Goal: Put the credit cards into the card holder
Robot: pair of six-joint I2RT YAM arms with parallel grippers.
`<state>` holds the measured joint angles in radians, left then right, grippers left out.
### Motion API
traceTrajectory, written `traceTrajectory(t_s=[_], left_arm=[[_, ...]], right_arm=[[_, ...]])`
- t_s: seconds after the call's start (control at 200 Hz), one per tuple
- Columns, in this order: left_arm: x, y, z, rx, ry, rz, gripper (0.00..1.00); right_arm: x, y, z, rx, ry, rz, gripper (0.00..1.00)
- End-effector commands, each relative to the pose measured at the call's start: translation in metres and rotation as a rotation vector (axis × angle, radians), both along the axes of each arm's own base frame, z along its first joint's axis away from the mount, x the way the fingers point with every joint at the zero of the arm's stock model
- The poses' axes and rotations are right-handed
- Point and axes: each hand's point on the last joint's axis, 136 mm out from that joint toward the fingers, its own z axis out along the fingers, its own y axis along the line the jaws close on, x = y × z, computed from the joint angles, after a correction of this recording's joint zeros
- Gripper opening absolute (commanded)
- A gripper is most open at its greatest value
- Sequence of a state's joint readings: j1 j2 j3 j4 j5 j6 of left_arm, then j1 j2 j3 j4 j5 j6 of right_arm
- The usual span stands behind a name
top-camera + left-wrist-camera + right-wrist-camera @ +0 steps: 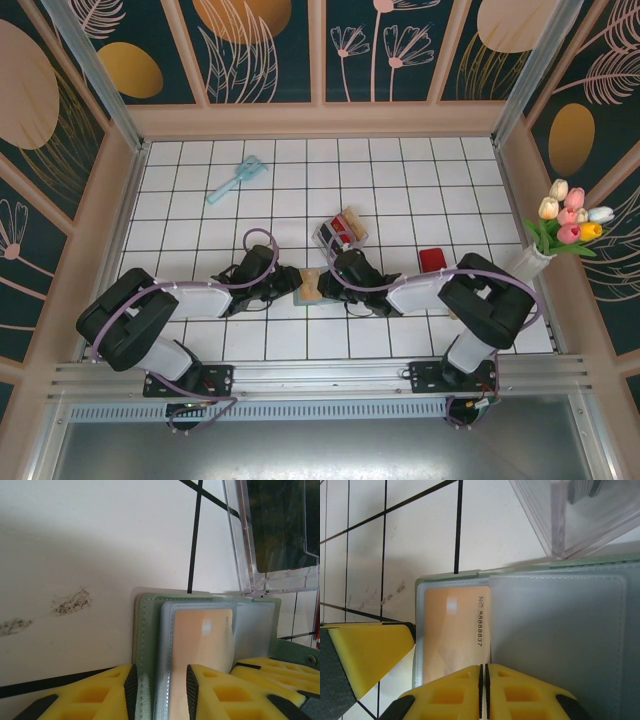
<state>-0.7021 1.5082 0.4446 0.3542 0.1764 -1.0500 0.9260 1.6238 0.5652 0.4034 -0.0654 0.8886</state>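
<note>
Orange card looks tucked into the open card holder on the worktop, under the part-open left end effector, right end effector closed; red card and clear box cards remain

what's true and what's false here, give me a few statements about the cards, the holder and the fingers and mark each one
1. A tan-orange card sits in a sleeve of the card holder. True.
2. The left fingers are clamped on the holder's edge. False: they are part open over it.
3. A red card lies on the tiles, apart from the holder. True.
4. The light blue tool lies against the holder. False: it lies far back on the left.
5. The right fingers are spread wide. False: they are closed together by the tan-orange card.
</note>
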Motion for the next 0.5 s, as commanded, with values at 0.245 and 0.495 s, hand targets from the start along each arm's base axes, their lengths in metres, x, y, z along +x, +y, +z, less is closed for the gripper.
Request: traceTrajectory(t_s=[0.245,0.495], left_arm=[[-0.017,0.005,-0.032,0.08,0.089,-0.032,0.34],[-0.022,0.016,-0.046,0.13,0.117,-0.017,0.32]], right_arm=[[0.013,-0.014,0.009,-0.145,-0.041,-0.047,0.2],[0.006,-0.045,-0.004,-0.238,-0.016,-0.097,0.22]])
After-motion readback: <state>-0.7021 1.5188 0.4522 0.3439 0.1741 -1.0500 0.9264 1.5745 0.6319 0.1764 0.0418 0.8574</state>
